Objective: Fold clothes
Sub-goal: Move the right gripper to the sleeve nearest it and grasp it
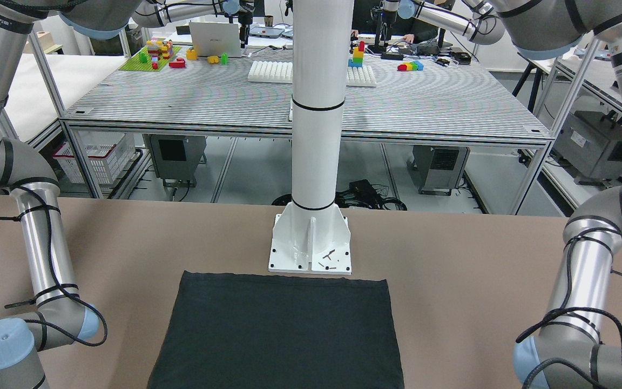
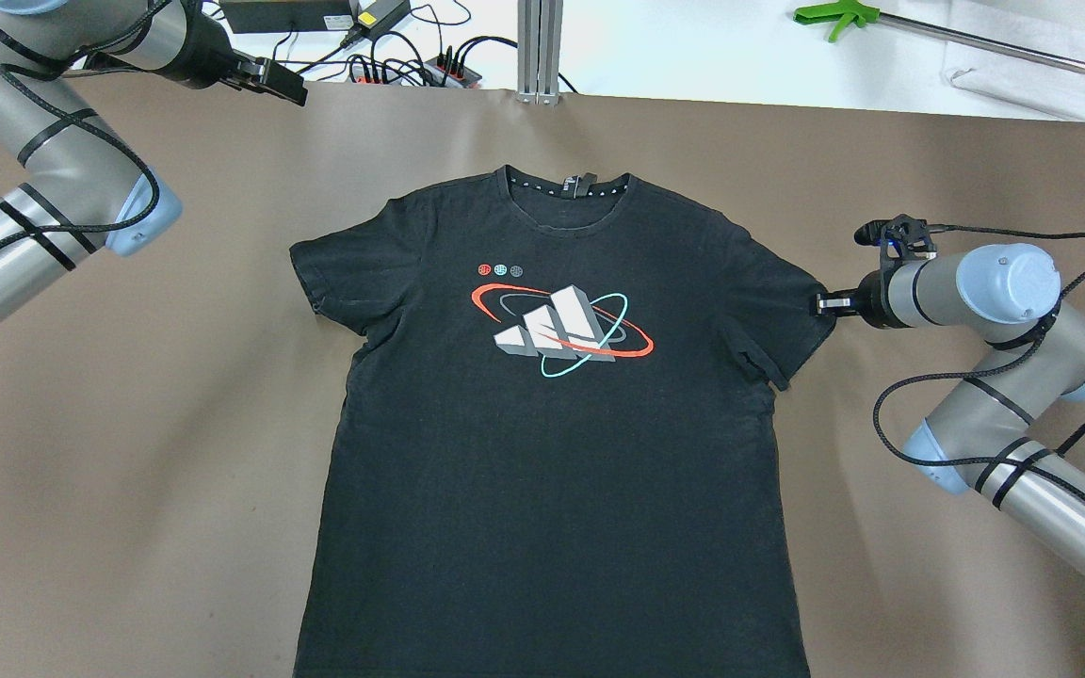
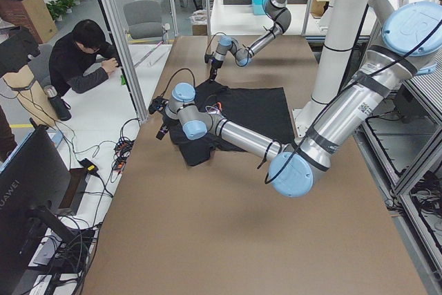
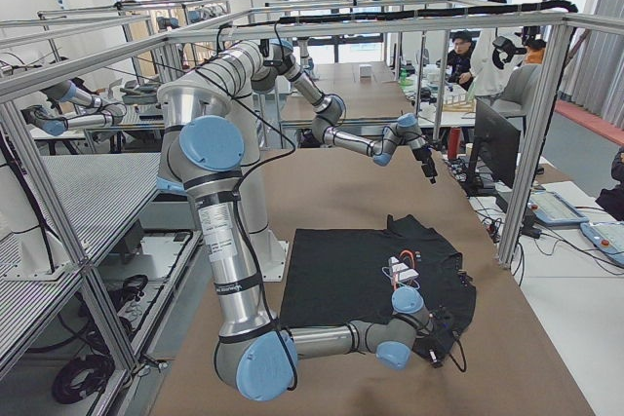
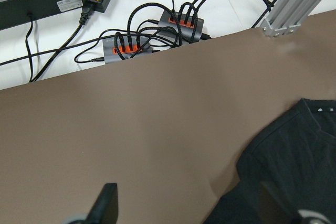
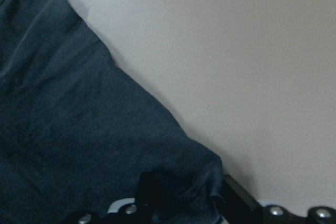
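Dealing here with a wide brown matte table top (image 2: 128,424) and, lying flat in its middle, with a black short-sleeved soft fabric T-shirt (image 2: 552,490), print side up, collar pointing away from the robot, bottom hem ending just beside the base plate of the white round metal pole (image 1: 316,135). Starting to pinch the outer edge of the shirt's sleeve (image 2: 778,301) on the robot's right side with the right gripper (image 2: 820,303): fingers still about half open, closing on the hem, a little fabric bunching over them in the wrist view. Hanging with the left gripper (image 2: 283,87) over the far left corner of the table, fingers spread wide and holding nothing, well apart from the other sleeve. Probably beginning the first fold, this sleeve going inward over the chest. For doing it well: raising the hem only a little, so as not to be dragging the whole body of the shirt; carrying it straight toward the orange, white and turquoise printed logo (image 2: 561,325); laying the sleeve down flat before letting go; watching for wrinkles near the shoulder seam.
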